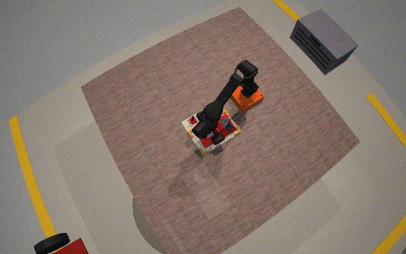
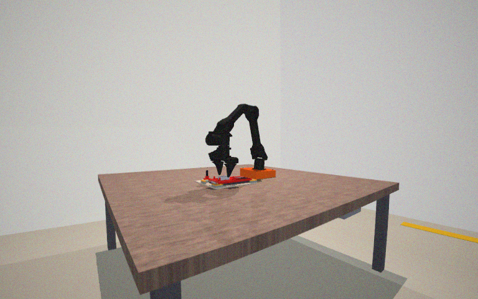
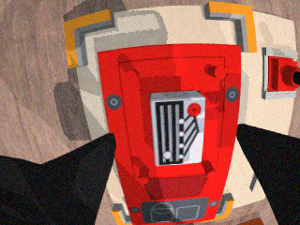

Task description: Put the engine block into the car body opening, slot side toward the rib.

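Note:
The red car body (image 1: 222, 129) (image 2: 241, 180) (image 3: 169, 52) lies on a cream base board. The light grey engine block (image 2: 224, 178) (image 3: 192, 141), with dark stripes and a red round cap on top, stands in the car body's middle opening. Its top shows a little above the red surface in the exterior view; its exact depth cannot be told. The slot and the rib cannot be made out. My gripper (image 2: 224, 175) (image 3: 178, 135) is open above the car body. Its fingertips are on both sides of the block, apart from it, with wide gaps in the wrist view.
The cream base board (image 1: 185, 122) (image 3: 274, 28) has yellow-orange corner brackets. A red switch (image 1: 192, 120) (image 3: 279, 72) with an upright black lever stands on it, beyond my right finger in the wrist view. My orange arm base (image 1: 239, 103) (image 2: 257, 173) is close by.

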